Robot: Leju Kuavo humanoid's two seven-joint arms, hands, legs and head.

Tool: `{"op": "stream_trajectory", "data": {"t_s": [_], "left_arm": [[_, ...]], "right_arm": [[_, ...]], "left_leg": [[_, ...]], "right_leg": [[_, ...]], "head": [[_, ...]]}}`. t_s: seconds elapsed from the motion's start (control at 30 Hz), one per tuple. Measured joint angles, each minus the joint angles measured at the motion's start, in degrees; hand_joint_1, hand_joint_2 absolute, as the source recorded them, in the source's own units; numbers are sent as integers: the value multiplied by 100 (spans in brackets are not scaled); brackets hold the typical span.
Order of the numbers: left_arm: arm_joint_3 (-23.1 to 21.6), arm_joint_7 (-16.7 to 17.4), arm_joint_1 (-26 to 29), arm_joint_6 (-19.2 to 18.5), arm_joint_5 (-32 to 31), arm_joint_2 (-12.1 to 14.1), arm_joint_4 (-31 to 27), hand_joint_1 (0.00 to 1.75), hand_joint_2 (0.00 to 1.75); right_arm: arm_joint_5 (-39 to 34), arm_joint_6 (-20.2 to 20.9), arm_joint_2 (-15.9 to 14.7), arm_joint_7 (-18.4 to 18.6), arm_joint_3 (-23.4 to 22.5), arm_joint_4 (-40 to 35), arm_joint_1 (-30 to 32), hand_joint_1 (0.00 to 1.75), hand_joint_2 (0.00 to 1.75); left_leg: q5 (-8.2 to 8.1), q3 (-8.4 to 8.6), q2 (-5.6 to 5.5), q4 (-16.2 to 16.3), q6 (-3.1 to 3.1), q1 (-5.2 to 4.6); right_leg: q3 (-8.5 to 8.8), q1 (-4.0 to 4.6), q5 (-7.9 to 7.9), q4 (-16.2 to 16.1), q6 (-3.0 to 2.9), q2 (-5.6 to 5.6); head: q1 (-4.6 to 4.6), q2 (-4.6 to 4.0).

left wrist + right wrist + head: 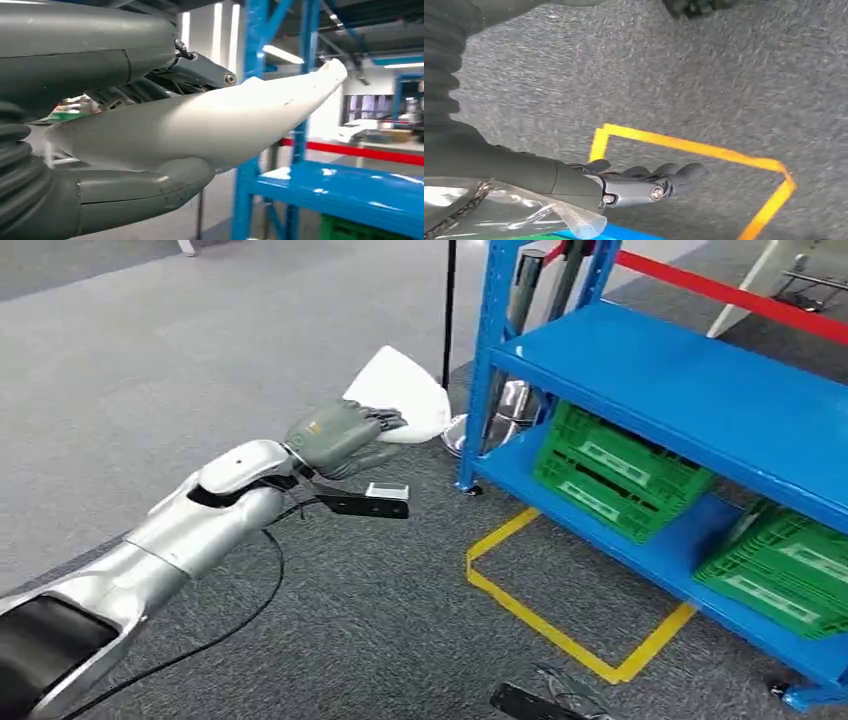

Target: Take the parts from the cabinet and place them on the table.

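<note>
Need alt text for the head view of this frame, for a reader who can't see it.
The robot's left hand holds a white curved part out over grey carpet, beside a blue shelf rack. Green crates sit on the rack's lower shelf, and a yellow tape outline marks the floor in front of it.

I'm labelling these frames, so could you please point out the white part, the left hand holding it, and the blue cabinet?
white part [412,390], head view, middle of its upper face.
left hand [340,432], head view, grey back of the hand.
blue cabinet [700,390], head view, bare upper shelf.
</note>
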Motion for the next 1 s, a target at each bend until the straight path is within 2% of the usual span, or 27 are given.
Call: {"op": "stream_trajectory", "data": {"t_s": [0.03,0.07,0.1,0.13,0.17,0.23,0.27,0.3,0.33,0.37,0.4,0.43,0.47,0.5,0.53,0.57,0.6,0.63,0.67,0.7,0.77,0.8,0.83,0.87,0.93,0.97,1.0], "left_arm": [[4,0,0,7,22,2,4,175,175],[11,0,-3,17,33,2,7,175,175],[11,0,-10,22,39,2,9,175,175],[11,0,-29,26,42,7,15,175,175],[11,-2,-27,28,46,9,20,175,175],[17,-2,-12,31,46,46,33,175,175],[28,-2,-8,33,46,74,35,175,175],[37,-2,-18,44,55,81,37,175,175],[35,-2,-31,48,57,85,39,175,175],[33,-2,-28,52,59,85,41,175,175],[28,-2,-12,55,61,83,41,175,175],[22,-4,6,55,61,81,44,175,175],[22,-20,29,57,59,90,46,175,175],[22,-20,47,57,59,96,50,175,175],[22,-20,48,57,59,101,50,175,175],[24,-20,43,57,59,103,50,175,175],[26,-20,35,59,59,103,50,175,175],[26,-20,26,59,57,101,50,175,175],[24,-20,29,63,57,87,50,175,175],[24,-20,38,63,55,94,50,175,175],[31,-20,44,63,50,136,50,175,175],[35,-20,48,68,52,129,48,175,175],[35,-13,23,68,52,122,50,175,175],[33,-13,18,70,55,109,50,175,175],[11,-17,57,68,48,76,50,175,175],[9,-17,76,66,48,76,50,175,175],[7,-17,84,61,46,76,50,175,175]], "right_arm": [[0,-4,0,0,0,-2,-5,0,175],[0,-7,0,0,0,-2,-10,0,175],[0,-7,-11,0,0,0,-10,0,175],[2,-9,-28,-2,0,-2,-6,0,175],[2,-13,-28,2,0,-2,2,0,175],[2,-17,-28,-2,2,-7,-5,0,175],[2,-22,-17,-2,0,-11,-10,0,175],[2,-26,-31,-2,-2,-11,-20,0,175],[4,-35,-26,-4,-2,-13,-14,0,175],[4,-35,-26,-7,-2,-13,6,0,175],[4,-35,-28,-4,-2,-13,30,0,175],[2,-37,-33,0,-2,-11,36,0,175],[2,-37,-33,-2,-2,-11,36,0,175],[2,-37,-33,-2,-2,-11,34,0,175],[2,-39,-33,-4,-2,-11,34,0,175],[2,-39,-31,-7,-2,-13,34,0,175],[2,-42,-31,-13,-2,-13,33,0,175],[0,-52,-31,-20,-2,-11,30,0,175],[0,-57,-33,-17,-2,-13,29,0,175],[0,-59,-31,-22,-2,-13,24,0,175],[0,-61,-17,-26,-2,-22,10,0,175],[0,-68,-18,-28,-2,-31,10,0,175],[0,-77,-20,-28,-2,-31,5,0,175],[0,-79,-24,-28,-2,-31,10,0,175],[0,-76,-35,-26,-2,-31,43,0,175],[0,-76,-35,-28,-2,-31,56,0,175],[0,-76,-35,-28,-2,-31,60,0,175]], "left_leg": [[-1,5,-87,8,-3,0],[-7,7,-163,25,-14,2],[-15,-13,-222,39,-31,25],[-18,-70,-318,93,-73,-4],[15,-106,-381,74,-125,34],[51,-123,-522,39,-202,74],[11,-138,-501,60,-224,55],[-58,-166,-88,160,-256,-2],[-256,-315,194,490,-287,10],[-450,-514,297,911,-312,32],[-639,-758,345,1406,-335,54],[-719,-920,360,1717,-353,79],[-669,-947,369,1759,-370,101],[-511,-847,381,1578,-373,110],[-256,-619,411,1125,-363,110],[-15,-344,510,606,-340,101],[87,-101,834,126,-302,55],[11,-54,891,57,-261,-35],[16,-71,829,66,-208,-22],[8,-84,755,60,-193,-29],[25,-57,593,5,-119,-21],[42,-4,522,-37,-89,13],[45,-2,473,-42,-50,28],[47,-4,400,-41,-23,29],[39,-6,219,-36,-9,16],[38,-3,128,-36,-9,10],[38,-2,40,-31,-10,9]], "right_leg": [[182,-2,296,-453,-21,32],[401,-6,574,-975,-41,143],[537,-29,665,-1339,-67,473],[675,-66,619,-1480,-71,538],[654,-29,615,-1446,-70,473],[659,-1,625,-1455,-110,352],[697,-81,659,-1516,-162,263],[728,-58,660,-1541,-185,205],[746,-44,650,-1545,-221,116],[756,-31,638,-1544,-236,38],[764,-28,621,-1542,-245,-68],[764,-28,609,-1537,-247,-154],[771,-28,599,-1536,-244,-231],[786,-28,584,-1536,-234,-298],[812,-28,563,-1535,-223,-380],[849,-28,539,-1535,-203,-448],[888,-15,507,-1537,-174,-519],[882,36,479,-1526,-129,-574],[900,36,467,-1541,-102,-637],[926,41,451,-1550,-74,-702],[998,33,418,-1588,1,-852],[941,1,318,-1505,24,-615],[820,-5,156,-1230,11,-308],[604,-6,-39,-788,10,-129],[77,0,-328,133,16,-6],[-66,0,-285,289,14,-4],[-72,0,-95,148,9,-3]], "head": [[-2,0],[0,0],[-2,0],[-11,0],[-2,0],[-2,0],[-7,0],[-20,0],[-96,0],[-92,0],[-96,0],[-94,0],[-98,0],[-98,0],[-98,0],[-98,0],[-96,0],[-100,0],[-83,0],[-87,0],[-101,0],[-76,0],[-70,0],[-37,0],[-28,0],[-33,0],[-33,0]]}}
